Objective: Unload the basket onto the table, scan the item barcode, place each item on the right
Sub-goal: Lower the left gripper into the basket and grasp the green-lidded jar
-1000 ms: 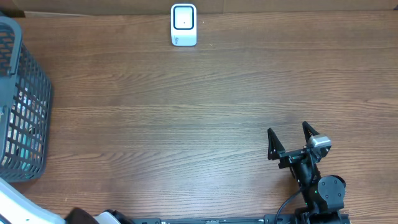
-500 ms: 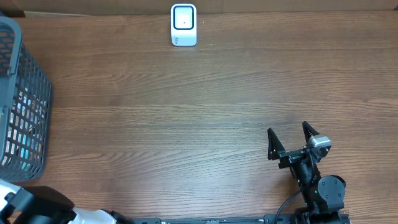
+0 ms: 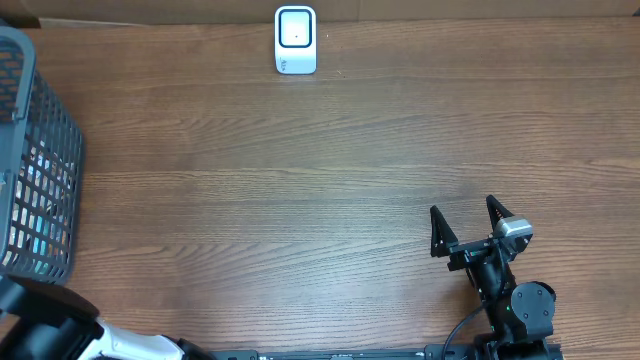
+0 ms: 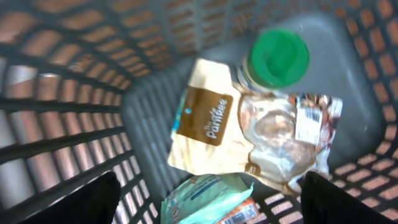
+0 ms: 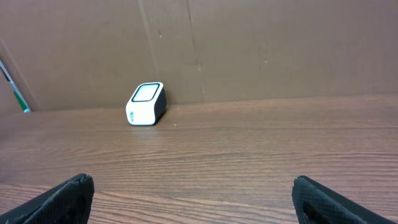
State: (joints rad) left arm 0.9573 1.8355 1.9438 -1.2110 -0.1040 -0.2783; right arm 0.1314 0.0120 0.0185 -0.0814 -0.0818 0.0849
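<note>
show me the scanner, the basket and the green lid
scanner [image 3: 295, 40]: overhead view, on its white top face
basket [image 3: 55, 130]: overhead view, on its right side wall
green lid [image 4: 278, 58]: left wrist view, middle of the lid's top

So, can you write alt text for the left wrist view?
Looking down into a dark basket holding a beige packet, a green-lidded jar, a clear wrapped item and a pale green packet. Open fingers frame the bottom corners.
</note>
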